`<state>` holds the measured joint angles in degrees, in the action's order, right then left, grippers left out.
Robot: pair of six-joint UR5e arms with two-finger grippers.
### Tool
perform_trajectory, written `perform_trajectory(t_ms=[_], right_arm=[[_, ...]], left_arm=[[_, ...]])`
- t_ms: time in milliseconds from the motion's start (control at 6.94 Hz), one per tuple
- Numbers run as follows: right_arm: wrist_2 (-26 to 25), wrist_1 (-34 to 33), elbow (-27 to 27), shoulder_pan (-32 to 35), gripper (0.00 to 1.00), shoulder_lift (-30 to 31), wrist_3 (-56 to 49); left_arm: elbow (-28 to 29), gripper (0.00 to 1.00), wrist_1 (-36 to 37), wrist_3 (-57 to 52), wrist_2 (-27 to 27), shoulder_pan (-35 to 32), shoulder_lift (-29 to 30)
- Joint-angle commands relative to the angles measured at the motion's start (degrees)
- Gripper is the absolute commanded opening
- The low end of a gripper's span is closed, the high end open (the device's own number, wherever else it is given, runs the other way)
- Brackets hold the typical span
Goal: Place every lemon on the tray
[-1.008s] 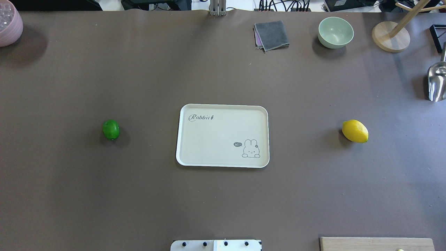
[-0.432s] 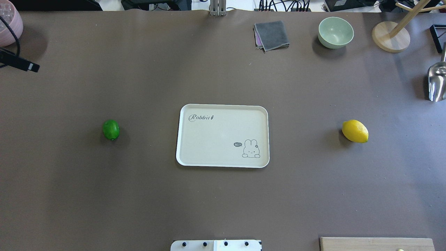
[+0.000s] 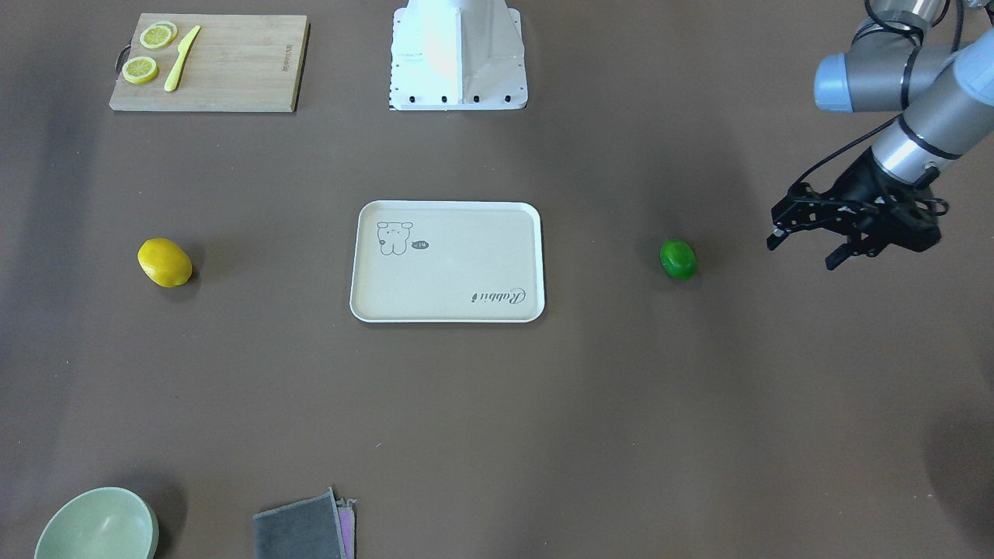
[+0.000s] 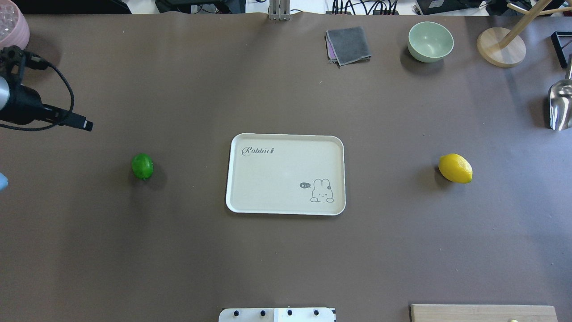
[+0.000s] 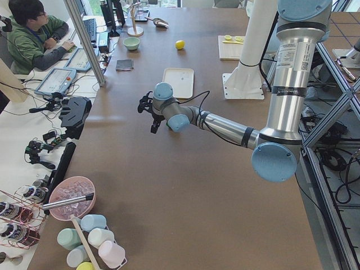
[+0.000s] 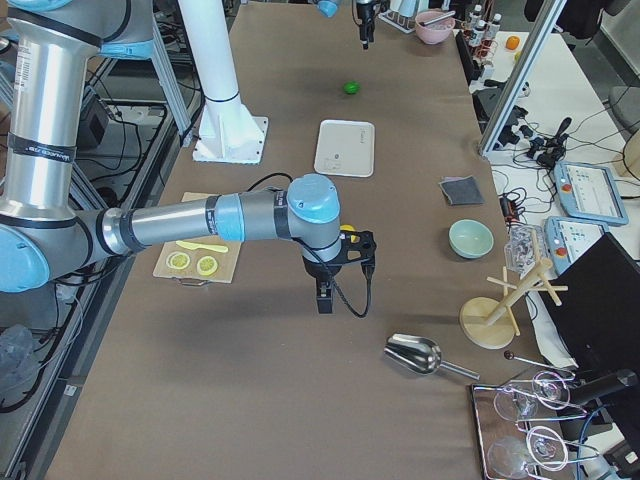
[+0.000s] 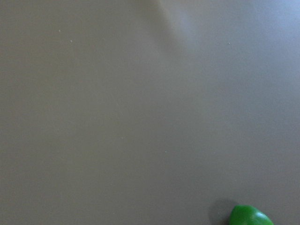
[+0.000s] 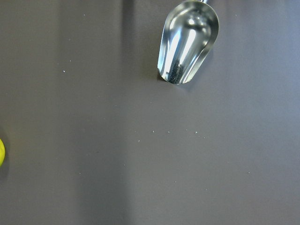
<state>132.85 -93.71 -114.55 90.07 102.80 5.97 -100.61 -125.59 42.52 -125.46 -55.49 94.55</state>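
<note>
While green lemon (image 3: 678,259), yellow lemon (image 3: 165,262) flank tray (image 3: 446,291), left fingers (image 3: 779,230) spread; right fingers (image 6: 323,298): spread too.

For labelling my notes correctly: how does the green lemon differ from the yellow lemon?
The green lemon is smaller and rounder; the yellow lemon is larger, with a pointed tip. The green lemon lies on the robot's left of the tray, the yellow lemon on its right. Both rest outside the tray, ungrasped.

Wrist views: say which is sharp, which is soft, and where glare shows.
Left wrist view: slightly soft, and the green lemon at the bottom edge has fuzzy outlines. Right wrist view: sharp, with bright glare streaks on the metal scoop.
</note>
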Motion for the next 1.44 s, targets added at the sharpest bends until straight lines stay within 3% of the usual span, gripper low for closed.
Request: perform_trajectory(t_ms=[0, 288, 864, 1153, 1297], right_arm=[[-0.1, 5.0, 0.0, -3.8, 1.0, 0.0, 9.7], [0.0, 5.6, 0.0, -4.2, 1.0, 0.2, 10.0], [0.0, 6.1, 0.0, -4.3, 1.0, 0.1, 9.8], [0.0, 6.4, 0.0, -4.3, 1.0, 0.1, 9.9], [-0.1, 6.4, 0.0, -4.4, 1.0, 0.1, 9.8]], left_arm=[[0.0, 0.99, -5.1, 12.7, 3.3, 8.9, -0.6], [0.1, 0.99, -6.2, 22.3, 7.7, 13.5, 0.6], [3.3, 0.97, -6.1, 23.3, 11.1, 16.3, 2.1], [4.5, 0.8, -6.1, 23.1, 12.3, 16.3, 3.4], [4.8, 0.77, -6.1, 22.6, 12.3, 16.3, 3.5]])
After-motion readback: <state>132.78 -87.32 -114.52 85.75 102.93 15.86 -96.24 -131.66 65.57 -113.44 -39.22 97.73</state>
